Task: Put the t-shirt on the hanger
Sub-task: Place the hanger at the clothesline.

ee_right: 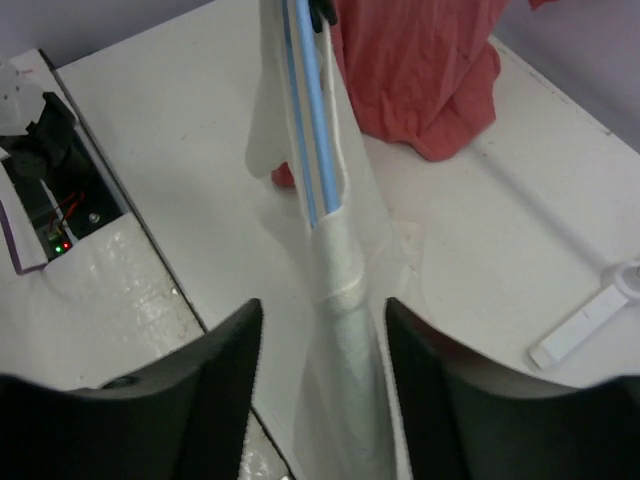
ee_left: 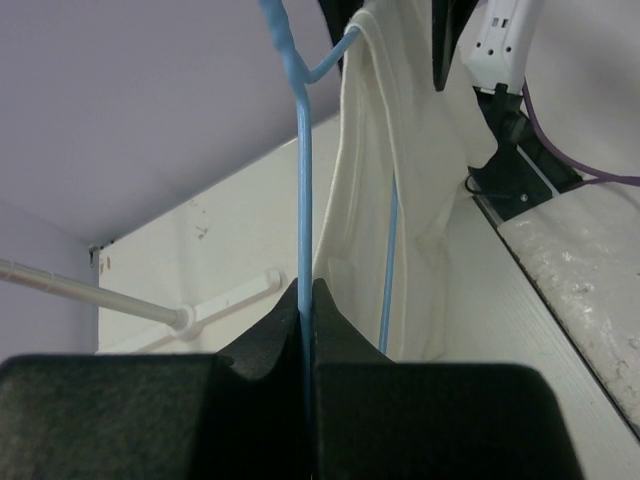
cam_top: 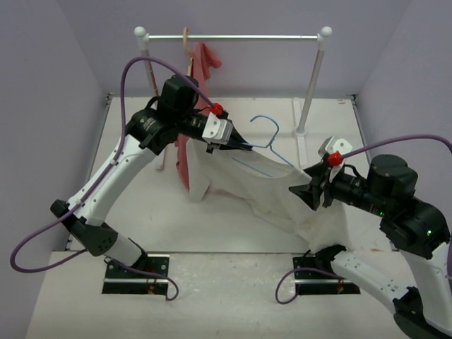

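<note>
The left gripper [ee_left: 307, 295] is pressed together on one thin wire of the blue hanger [ee_left: 303, 200], which runs straight up out of the pinch to the bend below its hook. From above, that gripper [cam_top: 240, 145] holds the hanger [cam_top: 265, 134] in the air over the middle of the table [cam_top: 141, 205], hook end toward the clothes rack [cam_top: 233, 37] at the back wall. The cream t-shirt [cam_top: 261, 191] is partly on the hanger. One edge hangs beside the wires near the left gripper, and the cloth stretches as a sloping sheet down to the right gripper [cam_top: 307, 191], its lower hem trailing toward the near edge of the table. In the right wrist view the right gripper [ee_right: 322, 310] is spread, with a bunched fold of the t-shirt [ee_right: 345, 330] running between its fingers. The fold lies close to the right-hand finger, with an open gap on the other side. The hanger wires [ee_right: 310, 120] slip into the fold just ahead. A red garment [ee_right: 420, 70] hangs behind the hanger, close to the left arm. The table to the left is bare, and a rack post [cam_top: 311, 85] stands just behind the right gripper.
</note>
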